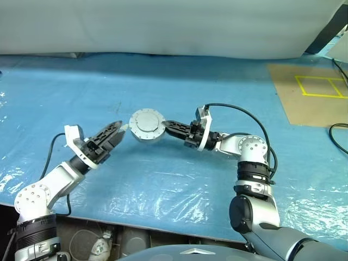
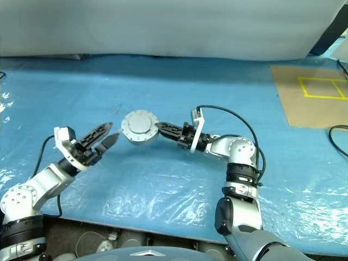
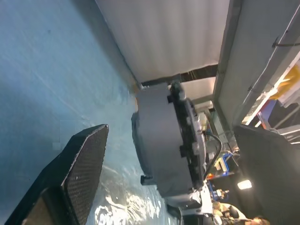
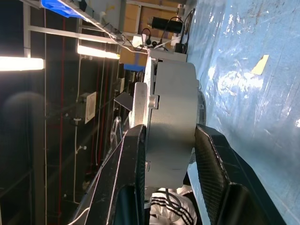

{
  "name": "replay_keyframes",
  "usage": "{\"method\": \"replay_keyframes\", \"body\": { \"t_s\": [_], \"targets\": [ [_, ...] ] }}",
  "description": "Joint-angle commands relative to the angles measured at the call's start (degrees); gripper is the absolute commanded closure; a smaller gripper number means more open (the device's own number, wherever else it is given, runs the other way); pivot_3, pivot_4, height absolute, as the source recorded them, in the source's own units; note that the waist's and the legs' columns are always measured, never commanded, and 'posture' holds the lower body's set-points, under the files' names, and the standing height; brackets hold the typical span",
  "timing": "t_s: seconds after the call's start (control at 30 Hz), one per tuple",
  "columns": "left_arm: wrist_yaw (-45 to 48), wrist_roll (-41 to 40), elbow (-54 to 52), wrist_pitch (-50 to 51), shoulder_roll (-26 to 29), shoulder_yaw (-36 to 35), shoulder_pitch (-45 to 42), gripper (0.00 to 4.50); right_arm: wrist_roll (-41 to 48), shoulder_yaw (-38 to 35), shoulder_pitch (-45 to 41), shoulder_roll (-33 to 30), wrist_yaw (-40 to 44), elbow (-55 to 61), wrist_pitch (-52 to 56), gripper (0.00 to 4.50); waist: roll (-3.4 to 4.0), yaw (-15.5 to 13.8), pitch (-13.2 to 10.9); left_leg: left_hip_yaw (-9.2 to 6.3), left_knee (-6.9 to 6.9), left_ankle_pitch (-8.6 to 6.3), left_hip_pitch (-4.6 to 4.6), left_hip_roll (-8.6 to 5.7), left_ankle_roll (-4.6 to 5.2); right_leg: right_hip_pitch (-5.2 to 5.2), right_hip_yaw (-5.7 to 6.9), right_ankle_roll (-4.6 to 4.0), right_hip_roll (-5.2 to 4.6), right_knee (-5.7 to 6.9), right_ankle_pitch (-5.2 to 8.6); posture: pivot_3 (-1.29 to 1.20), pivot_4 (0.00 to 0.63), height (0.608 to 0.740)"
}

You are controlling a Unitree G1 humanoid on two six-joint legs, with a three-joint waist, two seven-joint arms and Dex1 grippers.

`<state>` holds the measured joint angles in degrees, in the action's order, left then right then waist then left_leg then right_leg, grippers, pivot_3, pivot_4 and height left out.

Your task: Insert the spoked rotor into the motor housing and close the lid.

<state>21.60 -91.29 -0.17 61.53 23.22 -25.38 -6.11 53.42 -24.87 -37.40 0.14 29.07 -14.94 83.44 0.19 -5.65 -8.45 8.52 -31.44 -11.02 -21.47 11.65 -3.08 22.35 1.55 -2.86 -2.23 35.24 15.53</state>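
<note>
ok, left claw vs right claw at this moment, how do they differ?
The left claw is open and holds nothing; the right claw is clamped on the motor housing. The left claw sits just beside the housing, apart from it; the right claw's fingers press on its two faces, holding it above the blue sheet. Both point inward at the housing.

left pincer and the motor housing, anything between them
Nothing. In the left eye view only blue plastic sheeting with a pale scrap on it shows behind the short gap between the open left pincer and the motor housing, which the right pincer holds.
</note>
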Motion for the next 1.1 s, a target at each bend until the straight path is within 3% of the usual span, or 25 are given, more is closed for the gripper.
{"method": "replay_keyframes", "body": {
  "t_s": [0.03,0.43,0.7,0.97,1.1],
  "targets": [
    [1.2,-2.0,0.4,1.4,0.9,0.6,-0.9,0.02,3.9,0.0,-1.7,0.2,0.9,3.6,-0.3,3.26,0.00,0.0,0.0,0.00,0.00,0.00,0.00,0.00,0.00,0.00,0.00,0.00,0.00,0.00,0.00,0.00,0.150,0.740],
    [3.5,-0.8,2.9,2.8,-0.5,4.0,-6.0,0.02,3.7,3.1,-0.6,-1.3,1.1,5.6,-1.0,3.26,-0.01,0.1,0.0,-0.06,-0.24,0.00,0.05,-0.03,0.00,-0.08,-0.02,0.06,-0.02,0.17,-0.03,0.00,0.150,0.740],
    [5.3,5.8,4.2,1.6,-3.9,8.7,-9.5,0.02,4.1,3.0,-0.4,-1.2,0.7,5.5,-1.2,3.26,-0.01,0.0,0.0,-0.08,-0.41,0.00,0.05,-0.04,0.00,-0.11,-0.03,0.07,-0.06,0.30,-0.04,0.00,0.150,0.740],
    [5.2,11.0,5.5,-2.9,-6.2,7.8,-11.2,0.02,4.1,3.0,-0.2,-1.1,0.4,5.5,-0.7,3.26,-0.02,0.1,0.0,-0.09,-0.48,0.00,0.05,-0.03,0.00,-0.11,-0.04,0.08,-0.04,0.36,-0.05,0.00,0.150,0.740],
    [5.4,11.2,5.4,-3.6,-6.6,6.8,-10.8,0.89,4.1,3.0,-0.2,-1.0,0.1,5.2,-0.6,3.26,-0.02,0.1,0.0,-0.10,-0.53,0.00,0.03,-0.04,0.00,-0.12,-0.04,0.09,-0.06,0.36,-0.05,0.00,0.150,0.740]
  ]
}}
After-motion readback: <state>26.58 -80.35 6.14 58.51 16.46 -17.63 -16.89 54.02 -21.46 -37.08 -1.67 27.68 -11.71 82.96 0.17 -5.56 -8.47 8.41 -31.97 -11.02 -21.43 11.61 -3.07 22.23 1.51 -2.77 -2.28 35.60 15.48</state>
